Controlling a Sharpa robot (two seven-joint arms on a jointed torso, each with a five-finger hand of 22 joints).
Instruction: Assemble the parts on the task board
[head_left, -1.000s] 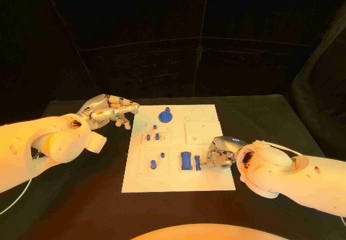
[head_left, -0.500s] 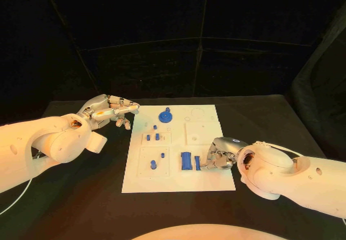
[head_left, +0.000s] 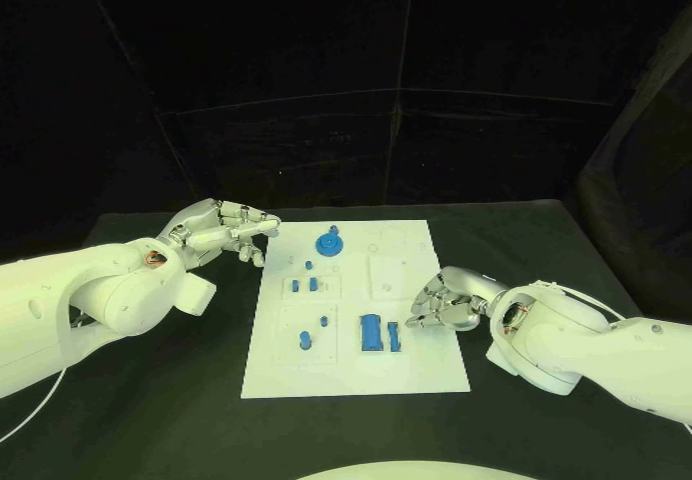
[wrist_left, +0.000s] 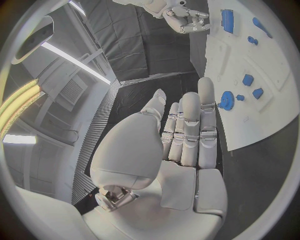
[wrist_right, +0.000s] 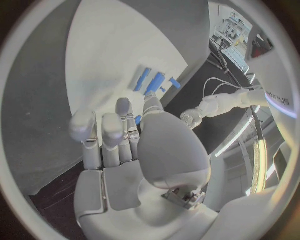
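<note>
The left hand (head_left: 219, 232) hovers over the black counter (head_left: 144, 400) just off the far-left corner of the task board (head_left: 411, 370), fingers loosely curled with gaps between them and nothing in them. In the left wrist view the same hand (wrist_left: 181, 135) shows its fingers (wrist_left: 190, 120) laid straight and side by side, pointing toward the board's edge (wrist_left: 250, 135) without touching it.

The white task board lies flat in the middle of the counter, its long side running away from the robot. At its far end sits a round blue gear-like part (head_left: 332, 241) with a small knob on top. A little nearer, on the left half, two small blue pegs (head_left: 304, 284) sit close together in a recessed square, with a third just beyond it. Nearer still, a short blue piece (head_left: 306, 339) lies tilted in another recess, with a tiny blue peg (head_left: 325, 321) just beside it. To their right, a wide blue block (head_left: 372, 332) and a thin blue bar (head_left: 394, 336) lie side by side, almost touching.

The right hand (head_left: 444, 304) hovers at the right edge of the board, just beside the thin bar, fingers curled downward toward the white surface. It pinches nothing. In the right wrist view its fingers (wrist_right: 109, 132) stretch over the board, apart and bare, with the blue block and bar (wrist_right: 150, 82) lying just beyond the fingertips.
</note>
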